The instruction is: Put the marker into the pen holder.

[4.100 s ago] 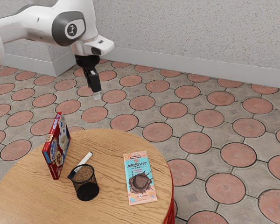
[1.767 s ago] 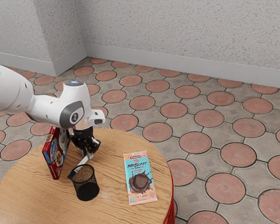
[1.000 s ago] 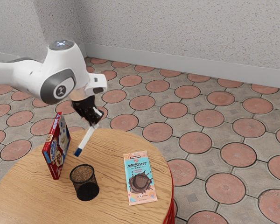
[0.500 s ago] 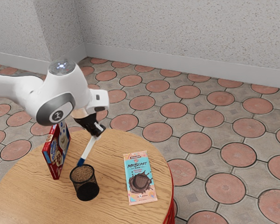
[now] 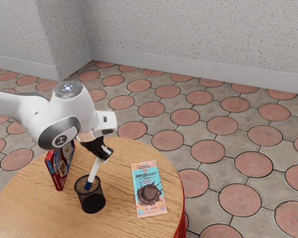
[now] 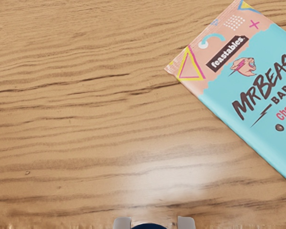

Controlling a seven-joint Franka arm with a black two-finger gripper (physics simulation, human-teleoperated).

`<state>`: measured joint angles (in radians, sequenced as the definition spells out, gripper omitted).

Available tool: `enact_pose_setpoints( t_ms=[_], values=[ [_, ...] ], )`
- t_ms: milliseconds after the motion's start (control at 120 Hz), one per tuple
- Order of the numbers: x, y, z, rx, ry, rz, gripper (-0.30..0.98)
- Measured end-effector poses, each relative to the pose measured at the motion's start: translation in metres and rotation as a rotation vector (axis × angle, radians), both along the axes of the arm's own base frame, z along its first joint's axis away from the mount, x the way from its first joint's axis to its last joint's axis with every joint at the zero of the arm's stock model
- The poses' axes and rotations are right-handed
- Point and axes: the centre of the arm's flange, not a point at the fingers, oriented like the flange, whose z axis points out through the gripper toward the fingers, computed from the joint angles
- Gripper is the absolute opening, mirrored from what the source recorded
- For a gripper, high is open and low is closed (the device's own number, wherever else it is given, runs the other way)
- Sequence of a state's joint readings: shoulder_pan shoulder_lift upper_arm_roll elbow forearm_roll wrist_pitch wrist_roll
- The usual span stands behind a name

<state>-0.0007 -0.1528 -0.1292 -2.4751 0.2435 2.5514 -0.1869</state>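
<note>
The white marker with a dark blue end (image 5: 94,170) slants through the lower left of the exterior view, its upper part in the grasp of the black two-finger gripper (image 5: 104,154) and its blue end down within the mouth of the round black mesh pen holder (image 5: 93,203). Whether that end touches the mesh or the bottom, I cannot tell. The gripper is closed on the marker, and in the wrist view the blue end shows between the two grey fingertips. The pen holder stands upright on the round, light brown wooden table (image 5: 124,198), whose top spreads across the lower left and lower middle of the exterior view.

The white arm (image 5: 64,116) comes in from the exterior view's left, above the table. Partly behind it, at the lower left, a red and blue printed box (image 5: 58,168) stands on edge near the pen holder. Toward the lower middle, a flat turquoise and pink chocolate bar (image 5: 149,189) lies face up, apart from the holder. The floor of terracotta circles and grey tiles (image 5: 222,125) stretches beyond the table to a speckled pale grey wall (image 5: 188,34) along the top.
</note>
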Motion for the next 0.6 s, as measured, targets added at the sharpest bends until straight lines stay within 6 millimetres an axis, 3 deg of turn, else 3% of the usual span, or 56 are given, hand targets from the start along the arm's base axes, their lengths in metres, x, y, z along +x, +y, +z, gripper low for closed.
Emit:
enact_pose_setpoints(
  t_ms=[183,283,350,400,458,508,542,600],
  values=[
    [-0.014,-0.004,-0.019,0.001,0.038,0.004,-0.07],
    [-0.015,-0.003,-0.02,-0.007,0.045,0.007,0.15],
    [-0.013,-0.004,-0.007,-0.008,0.028,0.004,0.29],
    [0.007,-0.009,0.032,-0.009,-0.011,0.005,0.37],
    [0.046,-0.019,0.117,-0.025,-0.075,0.007,0.45],
    [0.061,-0.022,0.184,-0.036,-0.098,0.006,0.5],
    [0.062,-0.02,0.208,-0.036,-0.08,0.004,0.53],
    [0.056,-0.016,0.225,-0.029,-0.023,-0.003,0.56]
  ],
)
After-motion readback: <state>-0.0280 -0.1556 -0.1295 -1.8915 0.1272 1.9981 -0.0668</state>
